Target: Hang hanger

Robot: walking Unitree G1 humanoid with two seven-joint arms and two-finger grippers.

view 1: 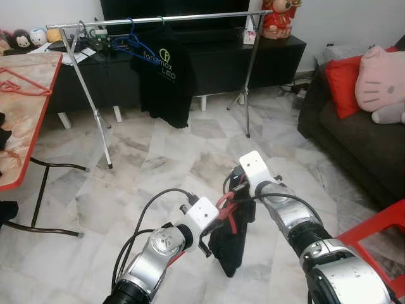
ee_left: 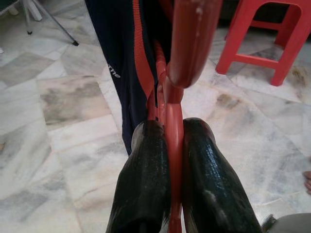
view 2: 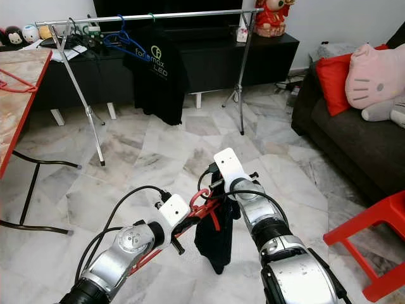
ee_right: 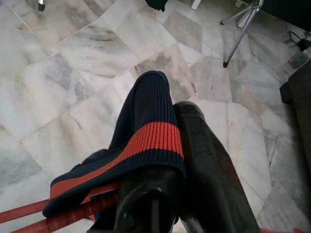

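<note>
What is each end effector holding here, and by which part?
Left end effector is shut on the red hanger, on a thin bar of it. Right end effector grips the red hanger by a bar, with the navy garment's red-striped cuff draped over one finger.

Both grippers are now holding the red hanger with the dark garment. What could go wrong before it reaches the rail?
1. The dark garment is draped over a finger of the right gripper, so it may snag or slide off the red hanger.
2. The left gripper pinches only a thin bar; the hanger could twist.
3. The rail stands across the floor, already holding a black T-shirt.
</note>
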